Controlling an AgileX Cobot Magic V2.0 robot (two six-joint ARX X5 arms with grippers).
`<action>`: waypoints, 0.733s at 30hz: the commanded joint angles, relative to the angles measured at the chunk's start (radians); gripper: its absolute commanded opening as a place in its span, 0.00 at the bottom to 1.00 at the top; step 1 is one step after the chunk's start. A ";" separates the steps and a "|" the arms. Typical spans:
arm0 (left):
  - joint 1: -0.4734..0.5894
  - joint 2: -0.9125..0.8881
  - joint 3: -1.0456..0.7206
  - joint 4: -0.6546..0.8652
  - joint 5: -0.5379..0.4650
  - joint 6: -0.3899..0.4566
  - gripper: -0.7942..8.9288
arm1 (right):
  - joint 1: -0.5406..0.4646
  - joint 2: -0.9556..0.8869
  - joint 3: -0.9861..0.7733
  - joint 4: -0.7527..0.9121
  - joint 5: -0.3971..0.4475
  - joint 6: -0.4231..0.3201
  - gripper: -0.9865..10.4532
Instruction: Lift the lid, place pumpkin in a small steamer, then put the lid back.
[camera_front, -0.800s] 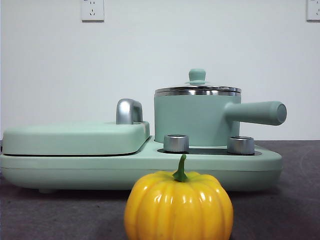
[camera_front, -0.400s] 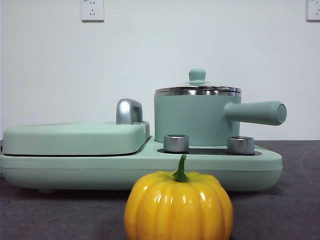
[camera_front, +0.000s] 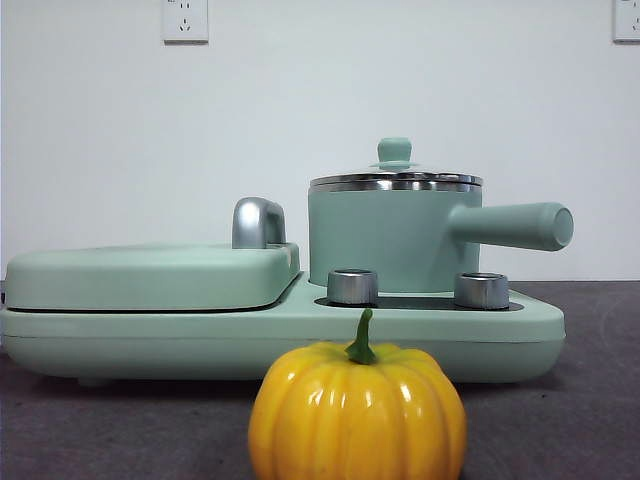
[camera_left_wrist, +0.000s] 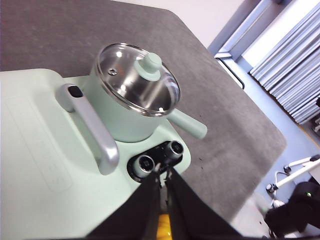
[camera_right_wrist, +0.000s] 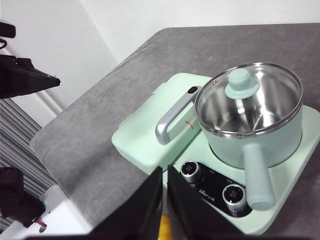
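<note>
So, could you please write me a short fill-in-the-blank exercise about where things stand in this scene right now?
1. The lid sits on the small steamer, so the pot is ____.
2. The pumpkin rests on the ____, in front of the cooker.
3. The colour of the knob on the lid is ____.
4. Through the glass, the inside of the steamer looks ____.

Missing words: closed; table; mint green; empty
</note>
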 joint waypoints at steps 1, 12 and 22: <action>-0.016 0.006 0.019 -0.017 0.008 0.017 0.15 | 0.002 0.005 0.016 -0.009 -0.005 -0.030 0.10; -0.070 0.006 0.019 -0.070 0.007 0.045 0.47 | 0.001 0.005 0.016 -0.019 0.008 -0.035 0.29; -0.104 0.019 0.019 0.011 0.007 0.039 0.55 | 0.002 0.005 0.016 -0.021 0.021 -0.011 0.51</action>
